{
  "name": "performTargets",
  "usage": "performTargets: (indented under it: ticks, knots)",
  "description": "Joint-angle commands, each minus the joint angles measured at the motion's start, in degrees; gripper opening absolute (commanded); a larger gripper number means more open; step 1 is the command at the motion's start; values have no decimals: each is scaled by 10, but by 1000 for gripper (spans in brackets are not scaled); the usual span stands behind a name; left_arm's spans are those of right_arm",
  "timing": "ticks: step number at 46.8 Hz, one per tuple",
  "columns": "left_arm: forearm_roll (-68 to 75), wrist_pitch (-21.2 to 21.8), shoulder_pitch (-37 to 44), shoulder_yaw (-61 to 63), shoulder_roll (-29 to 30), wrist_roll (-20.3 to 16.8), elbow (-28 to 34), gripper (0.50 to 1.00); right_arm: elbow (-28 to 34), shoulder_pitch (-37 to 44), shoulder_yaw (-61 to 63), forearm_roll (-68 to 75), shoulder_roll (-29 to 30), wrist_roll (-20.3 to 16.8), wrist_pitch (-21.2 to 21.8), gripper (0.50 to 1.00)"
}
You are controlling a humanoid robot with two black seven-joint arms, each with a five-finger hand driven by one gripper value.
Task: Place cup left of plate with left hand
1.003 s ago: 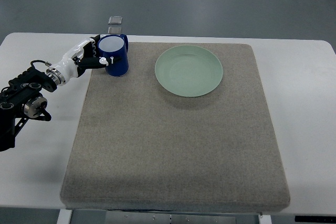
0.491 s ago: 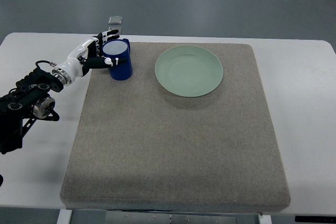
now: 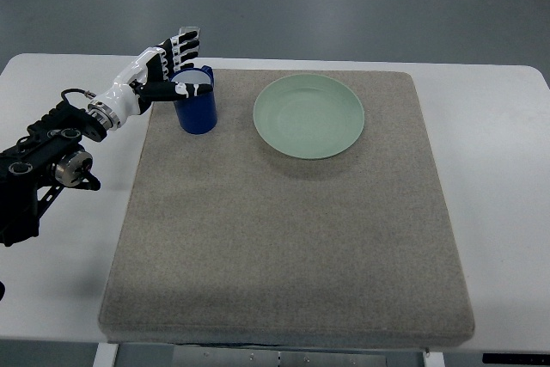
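Observation:
The blue cup [image 3: 198, 109] stands upright on the grey mat [image 3: 284, 238], a short gap to the left of the pale green plate [image 3: 309, 115]. My left hand [image 3: 174, 64] is at the cup's far-left side, its fingers [image 3: 183, 44] spread and reaching past the rim. Its thumb lies close to the cup's rim; whether it touches is unclear. The left arm [image 3: 51, 148] comes in from the left edge over the white table. The right arm is out of view.
The mat covers most of the white table [image 3: 503, 178]. A small clear object [image 3: 191, 31] sits just beyond the table's far edge, behind the hand. Grey floor lies past the table.
The cup has shifted slightly right and toward the plate. My left hand's fingers, curled around the cup before, have spread apart and lifted off its side.

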Motion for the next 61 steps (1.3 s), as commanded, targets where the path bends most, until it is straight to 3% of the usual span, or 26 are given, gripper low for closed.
performTargets:
  ticks: [1,14,35,45,61]
  knots:
    - [0,-1,1,-13,3,0,-11,996,0,-1,0,0,0,0,0,932]
    - [-7,1,-13,-79,12,4,-29,996,1,0,0,0,0,0,0,932]
    - [-170,-8,-49,-86,5,14,36,996,0,0,0,0,0,0,0,932]
    - [-283,-11,-57,-86,5,96,61,996,0,0,0,0,0,0,0,932]
    - [-296,-34,-57,-83,1,95,63,999,1,0,0,0,0,0,0,932]
